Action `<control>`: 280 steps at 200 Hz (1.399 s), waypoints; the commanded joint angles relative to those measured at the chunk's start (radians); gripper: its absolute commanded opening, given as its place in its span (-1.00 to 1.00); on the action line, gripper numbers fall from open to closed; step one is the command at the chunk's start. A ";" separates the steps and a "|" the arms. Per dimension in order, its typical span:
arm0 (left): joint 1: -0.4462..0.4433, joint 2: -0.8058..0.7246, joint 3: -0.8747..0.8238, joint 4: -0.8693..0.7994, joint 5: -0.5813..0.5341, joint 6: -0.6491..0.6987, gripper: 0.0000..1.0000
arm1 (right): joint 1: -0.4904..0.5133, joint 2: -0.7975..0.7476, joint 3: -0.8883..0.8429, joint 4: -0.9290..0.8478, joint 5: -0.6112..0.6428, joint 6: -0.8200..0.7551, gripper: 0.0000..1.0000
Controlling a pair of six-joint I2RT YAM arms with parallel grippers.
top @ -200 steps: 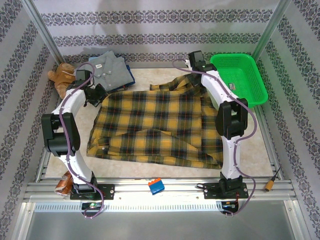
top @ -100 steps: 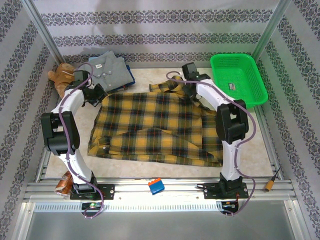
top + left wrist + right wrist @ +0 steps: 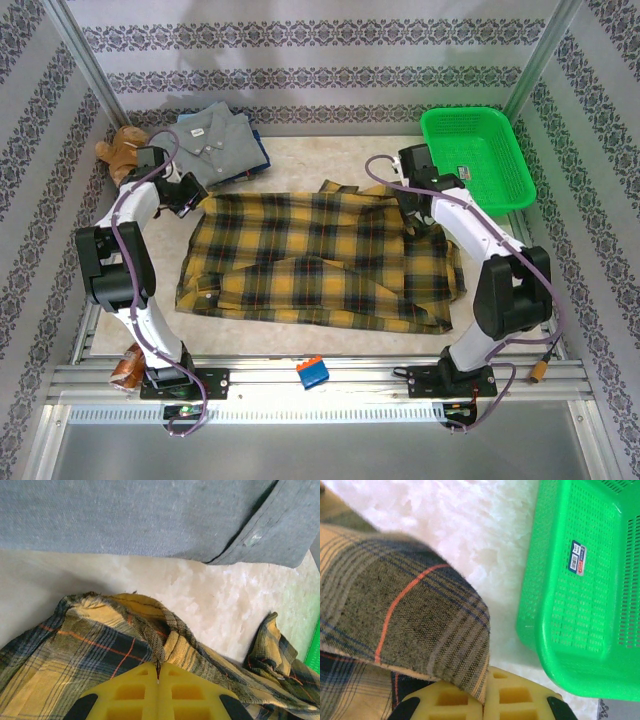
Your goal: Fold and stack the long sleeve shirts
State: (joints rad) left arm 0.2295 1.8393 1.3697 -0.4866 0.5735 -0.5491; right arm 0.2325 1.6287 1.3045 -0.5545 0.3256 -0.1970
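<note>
A: Where does the plaid flannel shirt (image 3: 320,255) sit against the fingers?

B: It lies spread across the middle of the desk (image 3: 290,160), its collar toward the right side. The left fingers (image 3: 145,690) are closed on its far left corner, with a ridge of cloth pinched in the seam between them. That corner is just near of the folded grey shirt (image 3: 215,135), which lies on a blue shirt (image 3: 250,168).

A: And the other side?

B: The right fingers (image 3: 465,700) are clamped on the far right edge. A raised flap of plaid drapes over them, close beside the green basket (image 3: 480,160).

A: How are the arms posed?

B: The left arm rises at the desk's left edge, its forearm reaching toward the far side, near the teddy bear (image 3: 118,152). The right arm's elbow hangs low at the right, and its forearm slants up and inward over the shirt.
</note>
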 commanded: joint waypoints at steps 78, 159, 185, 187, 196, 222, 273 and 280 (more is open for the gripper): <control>0.070 -0.095 -0.104 -0.076 -0.070 0.096 -1.00 | -0.014 -0.257 -0.147 -0.152 -0.189 0.049 -1.00; 0.080 -0.098 -0.175 -0.067 -0.120 0.115 -1.00 | 0.007 -0.392 -0.314 -0.199 -0.308 0.119 -1.00; 0.080 -0.092 -0.196 -0.062 -0.140 0.125 -1.00 | 0.019 -0.356 -0.347 -0.200 -0.294 0.113 -1.00; 0.080 -0.092 -0.196 -0.062 -0.141 0.126 -1.00 | 0.018 -0.356 -0.349 -0.200 -0.288 0.111 -1.00; 0.080 -0.092 -0.204 -0.061 -0.149 0.131 -1.00 | 0.021 -0.357 -0.360 -0.194 -0.268 0.110 -1.00; 0.081 -0.091 -0.230 -0.049 -0.163 0.137 -1.00 | 0.022 -0.360 -0.383 -0.189 -0.253 0.108 -1.00; 0.080 -0.056 -0.261 -0.024 -0.167 0.117 -0.87 | 0.030 -0.340 -0.397 -0.188 -0.284 0.080 -0.92; 0.080 -0.056 -0.266 -0.026 -0.176 0.107 -0.80 | 0.037 -0.329 -0.392 -0.201 -0.293 0.065 -0.89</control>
State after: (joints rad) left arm 0.2893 1.7668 1.1187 -0.5400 0.4534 -0.4442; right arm 0.2535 1.2747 0.9207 -0.7250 0.0315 -0.1043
